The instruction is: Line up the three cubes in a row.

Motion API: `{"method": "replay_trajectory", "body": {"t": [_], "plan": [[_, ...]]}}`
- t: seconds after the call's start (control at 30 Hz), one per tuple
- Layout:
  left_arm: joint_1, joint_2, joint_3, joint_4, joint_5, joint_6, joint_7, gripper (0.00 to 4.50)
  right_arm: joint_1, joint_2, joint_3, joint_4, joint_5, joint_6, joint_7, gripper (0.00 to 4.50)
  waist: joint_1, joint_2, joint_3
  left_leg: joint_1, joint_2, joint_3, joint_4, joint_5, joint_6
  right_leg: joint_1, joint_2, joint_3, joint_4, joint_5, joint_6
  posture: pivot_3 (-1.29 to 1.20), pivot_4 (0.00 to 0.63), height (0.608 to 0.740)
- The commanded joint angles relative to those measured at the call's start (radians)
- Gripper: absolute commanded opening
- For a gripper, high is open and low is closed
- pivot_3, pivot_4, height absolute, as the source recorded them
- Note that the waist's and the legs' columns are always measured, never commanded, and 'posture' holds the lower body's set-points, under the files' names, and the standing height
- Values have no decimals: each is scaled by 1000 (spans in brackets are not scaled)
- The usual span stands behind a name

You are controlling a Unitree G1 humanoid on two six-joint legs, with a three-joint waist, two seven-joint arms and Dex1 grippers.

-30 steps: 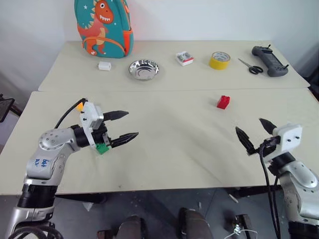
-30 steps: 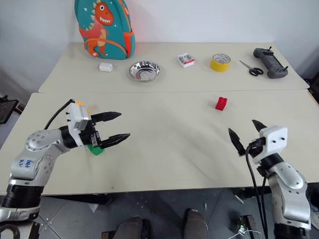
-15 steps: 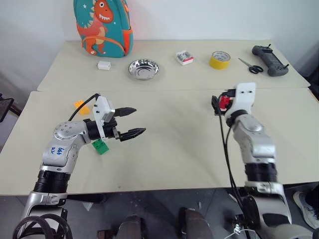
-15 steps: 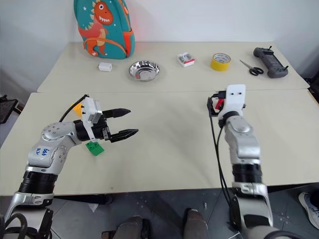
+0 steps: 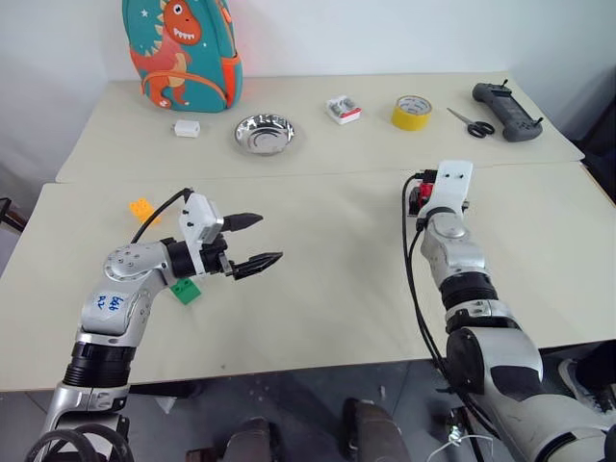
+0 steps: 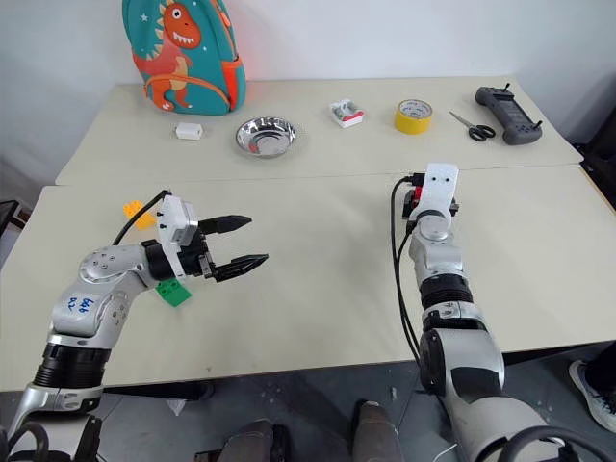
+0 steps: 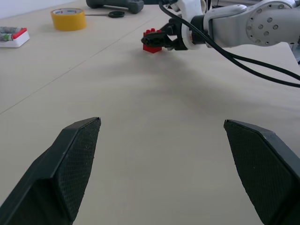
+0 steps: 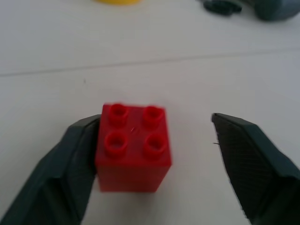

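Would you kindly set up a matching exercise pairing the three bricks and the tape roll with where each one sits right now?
Things:
1. red brick
2. green brick
3. orange-yellow brick
4. yellow tape roll

Places:
A. far table, near the scissors
B. under the left gripper's wrist
C. between the right gripper's fingers
D. near table's left edge

Pairs: 1-C, 2-B, 3-D, 4-A

Soft, even light falls on my desk (image 5: 318, 289), bright with no glare. Shadows under my arms are faint and diffuse. From my right wrist the red cube (image 8: 133, 147) looks slightly soft and the far edge of the desk blurs away.
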Motion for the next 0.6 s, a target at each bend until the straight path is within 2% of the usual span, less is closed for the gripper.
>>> {"method": "replay_trajectory", "body": {"t": [0.03, 0.13, 0.17, 0.3, 0.37, 0.43, 0.47, 0.53, 0.6], "plan": [[-3, 1, 28, -35, -12, 0, 4, 4500, -25, 5, -21, -29, 22, -17, 7, 2672, 1, 0, 0, 0, 0, 0, 0, 0, 0, 0, 0, 0, 0, 0, 0, 0, 150, 740], [-15, 3, 28, -29, -11, 1, 3, 4500, -14, 12, -19, -63, 41, 2, 42, 1636, 2, 0, 0, 0, 0, 0, 0, 0, 0, 0, 0, 0, 0, 0, 0, 0, 150, 740], [-18, 5, 29, -28, -11, 2, 3, 4500, -8, 15, -17, -88, 59, 15, 88, 1485, 2, 0, 0, 0, 0, 0, 0, 0, 0, 0, 0, 0, 0, 0, 0, 0, 150, 740], [-13, 19, 47, -32, -14, 3, 2, 4500, 19, -39, 31, -213, 122, 51, 395, 1504, 2, 0, 0, 0, 0, 0, 0, 0, 0, 0, 0, 0, 0, 0, 0, 0, 150, 740], [7, 35, 73, -32, -16, -4, -4, 4500, 40, -105, 78, -321, 201, 98, 705, 1504, 7, 1, 0, 0, 0, 0, 0, 0, 0, 0, 0, 0, 0, 0, 0, 0, 150, 740], [31, 49, 102, -23, -28, -12, -18, 4500, 93, -174, 178, -474, 278, 125, 1051, 1504, 10, 1, 0, 0, 0, 0, 0, 0, 0, 0, 0, 0, -1, 0, 0, 0, 150, 740], [43, 55, 112, -20, -30, -17, -26, 4500, 123, -199, 222, -534, 298, 124, 1171, 1504, 10, 1, 0, 0, 0, -1, 0, 0, 0, 0, 0, 0, -1, 0, 0, 0, 150, 740], [62, 60, 130, -17, -31, -21, -35, 4500, 162, -226, 279, -598, 309, 111, 1306, 1504, 10, 1, 0, 0, 0, -1, 0, 0, 0, 0, 0, -1, -2, 0, 0, 0, 150, 740], [81, 62, 145, -21, -34, -23, -41, 4500, 191, -239, 330, -620, 281, 80, 1375, 1504, 10, 0, 0, 0, 0, -1, 0, 0, 0, 1, 0, -1, -2, 0, 0, 0, 150, 740]]}}
